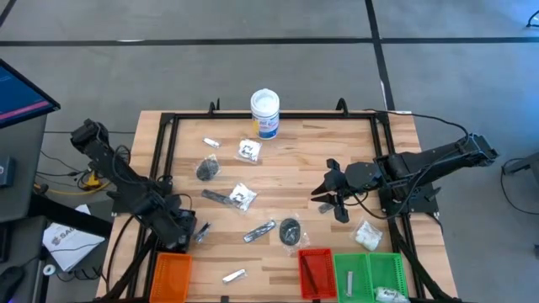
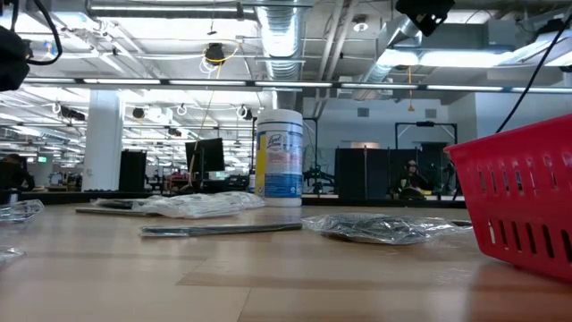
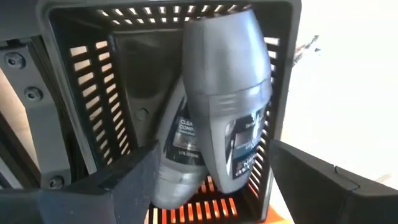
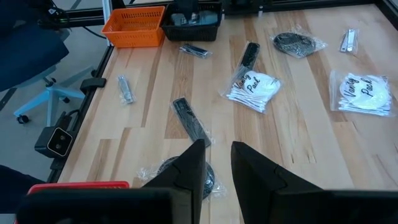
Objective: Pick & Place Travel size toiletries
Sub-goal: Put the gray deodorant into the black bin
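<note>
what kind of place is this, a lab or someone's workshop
Probably a robotics lab in a big open industrial hall: exposed ducts and strip lights overhead, desks with monitors behind, a framed wooden table.
</note>
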### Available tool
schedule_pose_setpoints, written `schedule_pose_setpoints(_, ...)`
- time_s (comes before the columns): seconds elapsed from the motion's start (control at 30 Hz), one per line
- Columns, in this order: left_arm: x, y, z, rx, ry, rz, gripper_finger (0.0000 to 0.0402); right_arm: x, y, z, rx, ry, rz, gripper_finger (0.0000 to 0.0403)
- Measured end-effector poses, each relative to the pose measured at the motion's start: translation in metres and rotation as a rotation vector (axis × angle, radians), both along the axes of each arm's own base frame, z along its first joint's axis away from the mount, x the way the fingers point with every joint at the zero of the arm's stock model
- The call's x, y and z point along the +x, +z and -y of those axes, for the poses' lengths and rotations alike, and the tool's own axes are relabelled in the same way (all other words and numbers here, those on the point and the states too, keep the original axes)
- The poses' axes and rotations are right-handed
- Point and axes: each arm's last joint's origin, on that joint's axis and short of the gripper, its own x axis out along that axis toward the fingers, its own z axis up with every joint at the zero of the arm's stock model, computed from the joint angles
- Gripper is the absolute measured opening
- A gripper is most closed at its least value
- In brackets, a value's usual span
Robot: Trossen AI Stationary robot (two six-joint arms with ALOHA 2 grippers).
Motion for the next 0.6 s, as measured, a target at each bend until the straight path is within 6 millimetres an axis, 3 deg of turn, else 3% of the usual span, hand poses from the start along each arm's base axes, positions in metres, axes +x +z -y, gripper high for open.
schedule_pose_setpoints(0.17,-0.0017,0.0038,-0.0019,-0.02,0.003,0.017,0.0291,0.0,0.0,0.0,0.0,0.0,0.0,0.0071)
schedule_pose_setpoints(0.3,0.0001,0.0083,-0.0011,-0.013,0.005,0.048,0.0259,0.0001,0.0,0.0,0.0,0.0,0.0,0.0071)
schedule_pose_setpoints(0.43,0.0027,0.0105,-0.0015,0.002,0.007,0.075,0.018,0.0,0.0,0.0,0.0,0.0,0.0,0.0071)
schedule_pose_setpoints(0.6,0.0031,0.0106,-0.0017,0.013,-0.014,0.084,0.0034,0.0001,0.0,0.0,0.0,0.0,0.0,0.0071)
